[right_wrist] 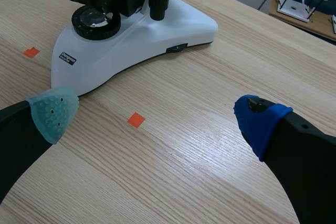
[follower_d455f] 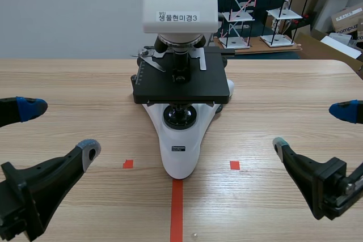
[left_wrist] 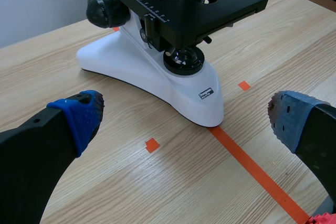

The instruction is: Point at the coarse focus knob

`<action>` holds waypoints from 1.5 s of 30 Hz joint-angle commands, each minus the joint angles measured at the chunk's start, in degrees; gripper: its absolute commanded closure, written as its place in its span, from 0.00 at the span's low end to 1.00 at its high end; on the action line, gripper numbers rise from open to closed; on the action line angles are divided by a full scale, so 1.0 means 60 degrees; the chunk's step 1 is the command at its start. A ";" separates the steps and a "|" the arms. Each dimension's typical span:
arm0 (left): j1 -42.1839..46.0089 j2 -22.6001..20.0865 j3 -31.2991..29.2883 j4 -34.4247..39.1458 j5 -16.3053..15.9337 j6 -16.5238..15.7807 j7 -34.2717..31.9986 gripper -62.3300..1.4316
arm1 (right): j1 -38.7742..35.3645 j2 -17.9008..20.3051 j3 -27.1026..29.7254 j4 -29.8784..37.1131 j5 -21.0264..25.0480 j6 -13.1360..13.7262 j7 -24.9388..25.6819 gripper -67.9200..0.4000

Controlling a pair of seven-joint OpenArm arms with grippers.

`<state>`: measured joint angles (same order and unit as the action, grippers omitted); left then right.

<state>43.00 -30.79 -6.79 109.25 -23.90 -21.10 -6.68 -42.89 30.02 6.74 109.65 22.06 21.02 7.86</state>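
Over the pale wooden table [follower_d455f: 283, 92] I see the black left gripper [follower_d455f: 60, 128] and right gripper [follower_d455f: 312, 127] low, released, flanking the white-and-black microscope [follower_d455f: 181, 140], its top cropped.

The left arm lay low on its own side. The left gripper [follower_d455f: 59, 130] stood wide open, one finger tipped with a blue pad [follower_d455f: 29, 107], the other with a grey pad [follower_d455f: 89, 149]. The right arm sat just as low on the opposite side. The right gripper [follower_d455f: 313, 128] was spread wide too, its outer fingertip blue and its inner one capped with a grey-green pad [follower_d455f: 279, 144]. Both grippers pointed forward, roughly level with each other.
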 commanded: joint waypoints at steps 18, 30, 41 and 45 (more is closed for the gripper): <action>0.0000 0.0022 -0.0033 0.0157 -0.0087 -0.0011 -0.0135 0.00 | 0.0095 0.0692 0.0656 0.0109 0.0076 -0.0004 0.0827 0.56; 0.0000 0.0022 -0.0033 0.0157 -0.0087 -0.0011 -0.0135 0.00 | 0.3016 0.2783 0.0372 -0.0492 0.0106 0.0007 0.0463 0.97; 0.0000 0.0022 -0.0033 0.0157 -0.0087 -0.0011 -0.0135 0.00 | 0.7391 0.3789 -0.2448 -0.1825 0.0069 0.0226 -0.0299 0.97; 0.0000 0.0022 -0.0033 0.0157 -0.0087 -0.0011 -0.0135 0.00 | 0.9016 0.3814 -0.3861 -0.2528 -0.0182 0.0226 -0.0302 0.97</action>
<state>43.00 -30.79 -6.79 109.25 -23.88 -21.10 -6.68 9.80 52.56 -16.91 94.32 20.73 22.90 5.48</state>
